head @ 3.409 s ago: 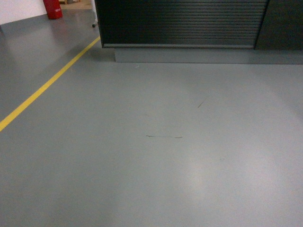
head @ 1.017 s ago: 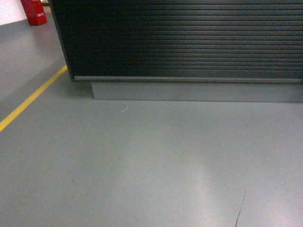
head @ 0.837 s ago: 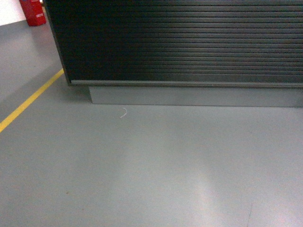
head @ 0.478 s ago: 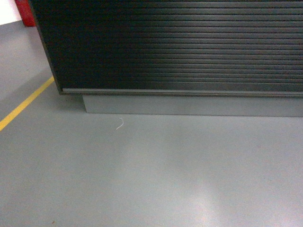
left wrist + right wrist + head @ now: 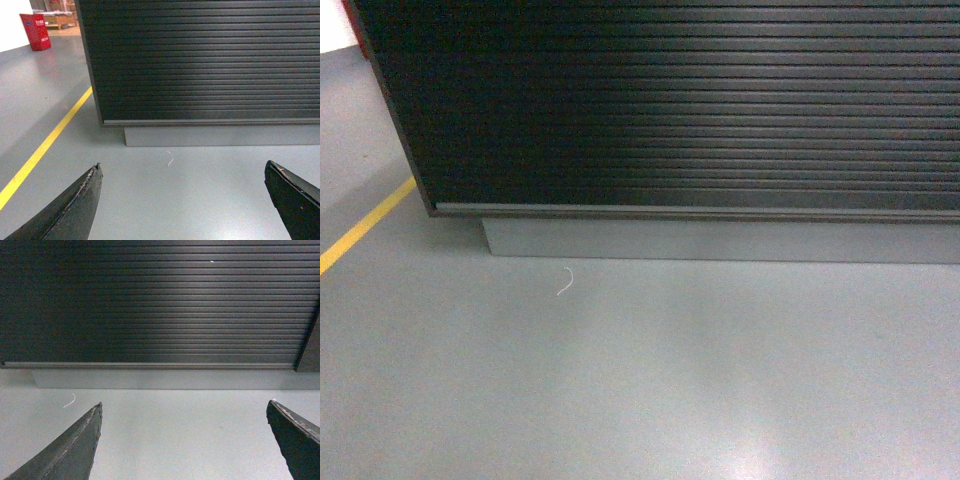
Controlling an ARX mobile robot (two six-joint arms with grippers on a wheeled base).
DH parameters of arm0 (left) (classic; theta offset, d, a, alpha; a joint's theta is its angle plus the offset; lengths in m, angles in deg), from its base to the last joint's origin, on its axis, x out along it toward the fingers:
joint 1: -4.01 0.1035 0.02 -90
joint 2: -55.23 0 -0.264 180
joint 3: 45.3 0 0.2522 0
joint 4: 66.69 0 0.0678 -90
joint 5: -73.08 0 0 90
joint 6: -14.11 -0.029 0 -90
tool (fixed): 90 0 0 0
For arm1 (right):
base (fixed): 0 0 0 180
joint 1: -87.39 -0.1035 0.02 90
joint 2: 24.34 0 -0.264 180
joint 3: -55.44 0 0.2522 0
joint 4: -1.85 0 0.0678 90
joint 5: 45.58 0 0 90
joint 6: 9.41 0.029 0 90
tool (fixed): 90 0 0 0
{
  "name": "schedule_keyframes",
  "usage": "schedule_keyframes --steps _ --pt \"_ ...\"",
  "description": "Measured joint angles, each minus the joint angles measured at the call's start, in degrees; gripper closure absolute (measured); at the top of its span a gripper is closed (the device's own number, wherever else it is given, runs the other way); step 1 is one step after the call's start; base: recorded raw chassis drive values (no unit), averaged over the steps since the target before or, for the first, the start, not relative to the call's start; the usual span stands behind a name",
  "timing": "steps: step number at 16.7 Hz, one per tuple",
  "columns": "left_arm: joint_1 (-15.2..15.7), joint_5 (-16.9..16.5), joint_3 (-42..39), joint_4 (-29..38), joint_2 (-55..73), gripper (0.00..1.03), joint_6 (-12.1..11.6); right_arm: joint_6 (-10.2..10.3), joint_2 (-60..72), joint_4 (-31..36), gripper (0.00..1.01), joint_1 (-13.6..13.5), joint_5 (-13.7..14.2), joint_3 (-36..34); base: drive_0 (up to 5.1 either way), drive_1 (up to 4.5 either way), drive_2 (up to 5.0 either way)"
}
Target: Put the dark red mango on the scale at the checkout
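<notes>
Black slatted checkout [image 5: 700, 110] front hides its cut-off top; left gripper [image 5: 185, 200] and right gripper [image 5: 185, 440] gape apart.

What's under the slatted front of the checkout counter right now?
Under the checkout front runs a recessed grey plinth on grey floor, a small white scrap lying before it. The countertop is out of frame, so scale and mango are unseen.

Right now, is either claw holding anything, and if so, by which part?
Nothing is held. The left claw and the right claw are both open, with only grey floor between their fingers. No mango is in view.
</notes>
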Motion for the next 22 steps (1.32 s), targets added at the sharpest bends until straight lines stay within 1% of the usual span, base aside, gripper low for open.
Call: schedule_keyframes --steps 22 --pt "0.00 0.00 0.00 0.11 0.00 0.05 0.00 0.00 0.00 0.13 0.03 0.00 0.00 0.00 0.0 3.40 -3.3"
